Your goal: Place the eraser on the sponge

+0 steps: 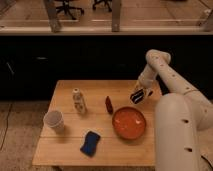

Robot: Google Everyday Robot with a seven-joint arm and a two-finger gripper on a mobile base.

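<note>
The eraser point(137, 96), a small black block with pale stripes, hangs above the table's back right part, just behind the orange bowl point(129, 123). My gripper point(139, 94) is shut on it, with the white arm reaching down from the right. The sponge point(90, 143), flat and blue, lies near the table's front edge, left of the bowl and well away from the gripper.
On the wooden table point(67, 151) stand a white paper cup point(54, 120) at the left and a small white bottle point(78, 100) behind it. A small dark red object point(109, 104) lies between bottle and bowl. My white body fills the right side.
</note>
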